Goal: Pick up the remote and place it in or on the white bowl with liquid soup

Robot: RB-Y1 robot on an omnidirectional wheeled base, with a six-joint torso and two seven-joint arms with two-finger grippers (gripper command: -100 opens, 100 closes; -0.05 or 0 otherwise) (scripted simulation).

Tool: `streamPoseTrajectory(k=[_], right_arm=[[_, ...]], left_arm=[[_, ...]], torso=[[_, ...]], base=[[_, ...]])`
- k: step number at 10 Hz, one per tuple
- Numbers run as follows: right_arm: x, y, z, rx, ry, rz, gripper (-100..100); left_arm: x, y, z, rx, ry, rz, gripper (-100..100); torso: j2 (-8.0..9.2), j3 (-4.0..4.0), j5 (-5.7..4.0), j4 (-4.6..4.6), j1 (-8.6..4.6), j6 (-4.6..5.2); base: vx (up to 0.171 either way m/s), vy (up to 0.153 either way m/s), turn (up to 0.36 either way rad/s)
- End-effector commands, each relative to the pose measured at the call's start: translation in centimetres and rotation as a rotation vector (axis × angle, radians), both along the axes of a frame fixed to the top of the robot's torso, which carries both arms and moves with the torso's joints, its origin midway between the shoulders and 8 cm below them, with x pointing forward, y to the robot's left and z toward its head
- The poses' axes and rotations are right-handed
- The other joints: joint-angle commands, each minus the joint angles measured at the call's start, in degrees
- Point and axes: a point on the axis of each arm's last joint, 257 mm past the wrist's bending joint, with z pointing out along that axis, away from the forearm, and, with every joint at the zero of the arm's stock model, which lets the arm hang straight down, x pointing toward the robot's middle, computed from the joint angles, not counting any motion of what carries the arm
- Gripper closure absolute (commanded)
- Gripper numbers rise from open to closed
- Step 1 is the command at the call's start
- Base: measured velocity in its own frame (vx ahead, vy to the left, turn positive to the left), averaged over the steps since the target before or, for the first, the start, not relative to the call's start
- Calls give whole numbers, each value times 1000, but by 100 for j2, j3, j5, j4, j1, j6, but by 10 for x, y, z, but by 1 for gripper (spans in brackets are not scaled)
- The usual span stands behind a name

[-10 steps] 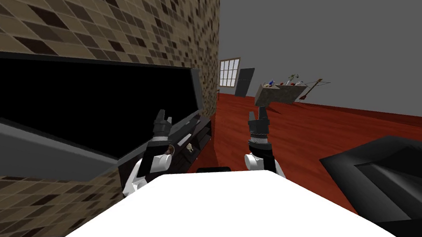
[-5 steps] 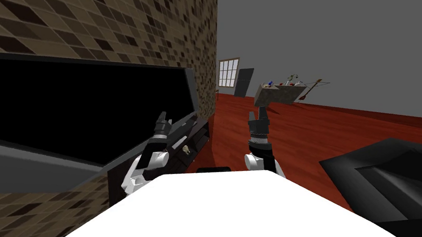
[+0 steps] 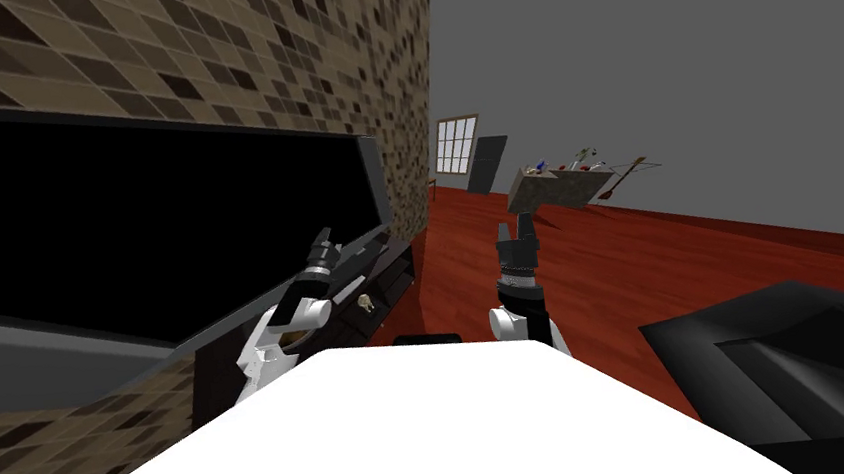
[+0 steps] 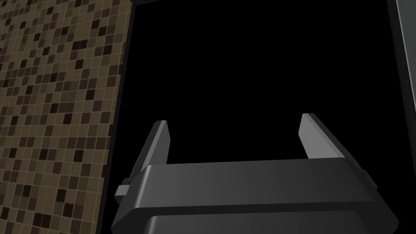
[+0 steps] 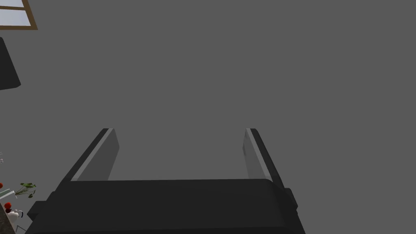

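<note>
Left gripper (image 4: 235,120) stands spread wide and empty, touching nothing, and faces a black screen (image 3: 156,221). Just below it a small pale thing (image 3: 367,303) shows at the dark cabinet (image 3: 392,271). Whether that is the remote, or how its long axis runs, I cannot tell. If it is, the left arm is nearer. Right gripper (image 5: 178,130) is likewise spread and empty. The bowl may sit on the far table (image 3: 555,190), too small to tell.

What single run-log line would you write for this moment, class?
left gripper: open, empty, facing black screen | right gripper: open, empty, raised above red floor | stage: nothing picked up yet
</note>
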Motion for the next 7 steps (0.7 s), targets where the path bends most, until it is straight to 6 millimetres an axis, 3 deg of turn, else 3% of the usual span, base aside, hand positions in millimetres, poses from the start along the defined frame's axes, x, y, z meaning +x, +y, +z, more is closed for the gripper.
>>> streamPoseTrajectory(k=[1, 2, 3, 4, 7], right_arm=[[0, 0, 0, 0, 0, 0, 0], [0, 0, 0, 0, 0, 0, 0], [0, 0, 0, 0, 0, 0, 0], [0, 0, 0, 0, 0, 0, 0], [0, 0, 0, 0, 0, 0, 0]], left_arm=[[5, 9, -16, -18, 43, 13, -100], [11, 25, -30, -47, 91, 32, -100], [12, 26, -33, -49, 103, 35, -100], [17, 42, -46, -80, 143, 55, -100], [22, 61, -71, -121, 228, 89, -100]], torso=[[0, 0, 0, 0, 0, 0], [4, 1, 1, 0, 8, 0], [4, 2, 1, 0, 7, 0], [7, 3, 2, 0, 10, 0], [1, 0, 1, 0, 8, 0]], base=[[71, -87, 12], [67, -93, 6], [62, -83, 8], [62, -102, 8], [75, -84, 13]])
